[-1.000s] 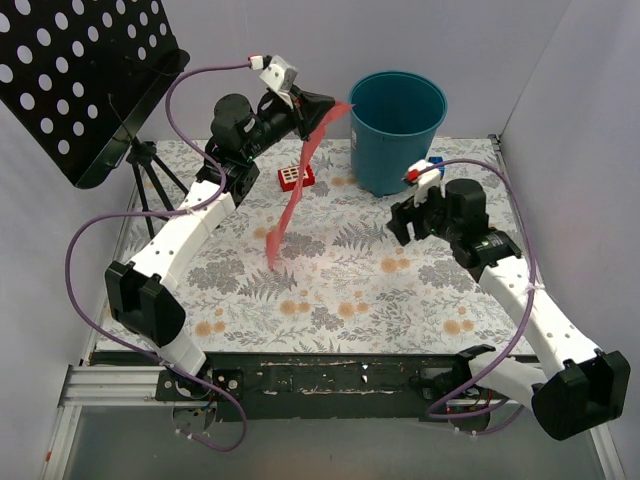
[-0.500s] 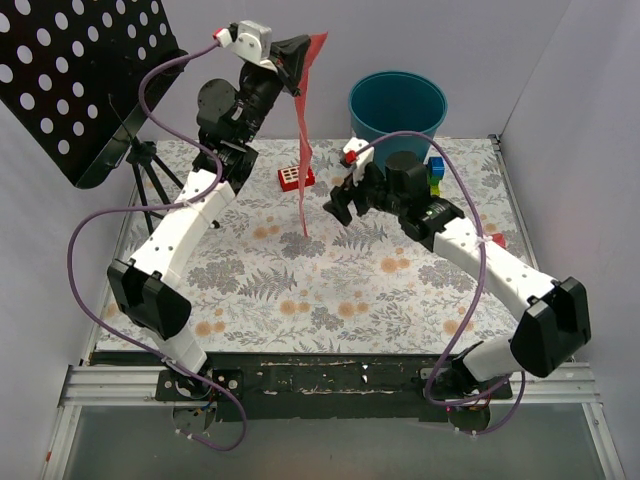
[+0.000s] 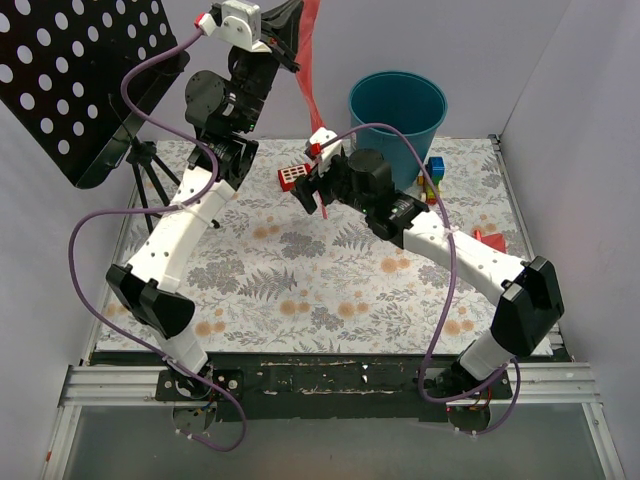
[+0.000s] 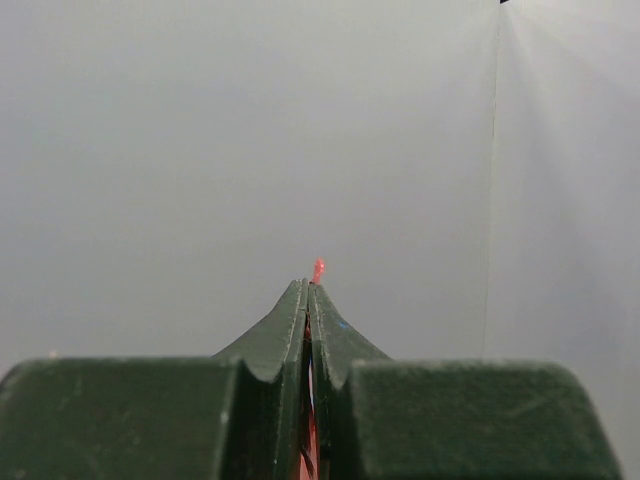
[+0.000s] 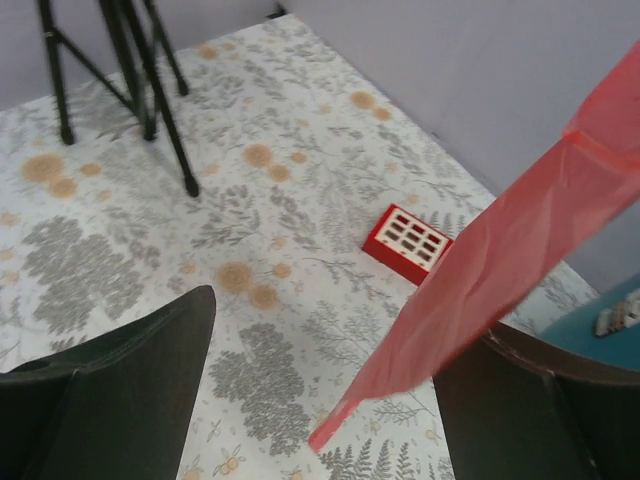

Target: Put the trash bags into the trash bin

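The left gripper (image 4: 307, 300) is seen fully closed, with a sliver of the red trash bag (image 5: 500, 265) pinched between its fingers. It is raised high above the far edge of the table (image 3: 300, 290). The right gripper (image 5: 340, 320) is spread wide and holds nothing. The lower part of the bag is framed between its two fingers, close by one of them, though whether they touch cannot be told.

The bag is drawn into a long narrow strip. Its long axis is nearly upright, the top end is clamped above and the loose end points down toward the table. It is hung near the far edge, just beside the trash bin (image 3: 390, 150) and outside it. The bin is set upright at the far edge, right of the middle.
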Motion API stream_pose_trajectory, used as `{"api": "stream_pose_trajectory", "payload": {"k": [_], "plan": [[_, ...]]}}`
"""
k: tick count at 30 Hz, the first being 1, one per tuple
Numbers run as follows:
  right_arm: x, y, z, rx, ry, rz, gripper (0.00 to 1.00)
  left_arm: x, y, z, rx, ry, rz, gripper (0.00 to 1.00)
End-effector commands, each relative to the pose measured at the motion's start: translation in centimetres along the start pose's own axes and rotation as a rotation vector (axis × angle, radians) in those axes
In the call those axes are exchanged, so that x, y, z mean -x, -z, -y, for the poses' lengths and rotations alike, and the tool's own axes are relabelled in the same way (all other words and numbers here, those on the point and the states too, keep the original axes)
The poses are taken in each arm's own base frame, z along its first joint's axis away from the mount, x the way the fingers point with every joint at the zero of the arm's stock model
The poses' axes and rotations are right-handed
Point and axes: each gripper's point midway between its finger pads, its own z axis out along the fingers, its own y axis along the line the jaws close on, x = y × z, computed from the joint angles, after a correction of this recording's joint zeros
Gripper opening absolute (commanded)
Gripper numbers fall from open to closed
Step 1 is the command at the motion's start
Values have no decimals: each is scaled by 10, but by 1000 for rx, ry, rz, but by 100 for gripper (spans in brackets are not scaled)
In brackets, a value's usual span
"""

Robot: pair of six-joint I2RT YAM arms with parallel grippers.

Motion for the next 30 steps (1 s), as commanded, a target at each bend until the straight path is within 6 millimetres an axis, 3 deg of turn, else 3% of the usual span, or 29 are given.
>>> {"api": "stream_pose_trajectory", "payload": {"k": [1, 3, 4, 7, 8, 10, 12, 14, 16, 19, 20, 23, 26, 28, 30], "plan": [[31, 0, 46, -313, 1, 80, 88, 22, -5, -4, 38, -22, 41, 0], [28, -2, 63, -407, 9, 65, 84, 26, -5, -3, 35, -29, 49, 0], [26, -4, 69, -440, 18, 53, 75, 27, -5, -3, 35, -35, 50, 0], [19, -7, 80, -433, 21, 17, 13, 24, -5, -5, 43, -58, 54, 0], [15, -5, 81, -407, 7, 3, 3, 21, -4, -6, 44, -72, 57, 0], [10, -2, 63, -242, -27, -13, 1, 3, -2, -7, 45, -118, 51, 0], [11, 17, 49, -54, -91, -15, 1, -32, 1, -13, 56, -190, 9, 5], [16, 44, 30, 172, -141, -23, 1, -85, 3, -28, 54, -245, -110, 40], [31, 68, 28, 262, -160, -13, 1, -140, 13, -56, 60, -289, -247, 67], [47, 97, 29, 395, -247, -3, 1, -191, 38, -80, 51, -325, -387, 87], [49, 103, 27, 456, -334, -9, 1, -199, 48, -82, 44, -324, -414, 91], [44, 109, 35, 558, -658, -54, 1, -193, 85, -76, -3, -317, -450, 98], [33, 108, 52, 542, -770, -70, 1, -177, 127, -62, -62, -328, -498, 98], [36, 111, 55, 600, -806, -68, 1, -183, 167, -61, -61, -338, -588, 98], [37, 111, 60, 622, -863, -87, 1, -174, 201, -57, -69, -341, -651, 98]]}}
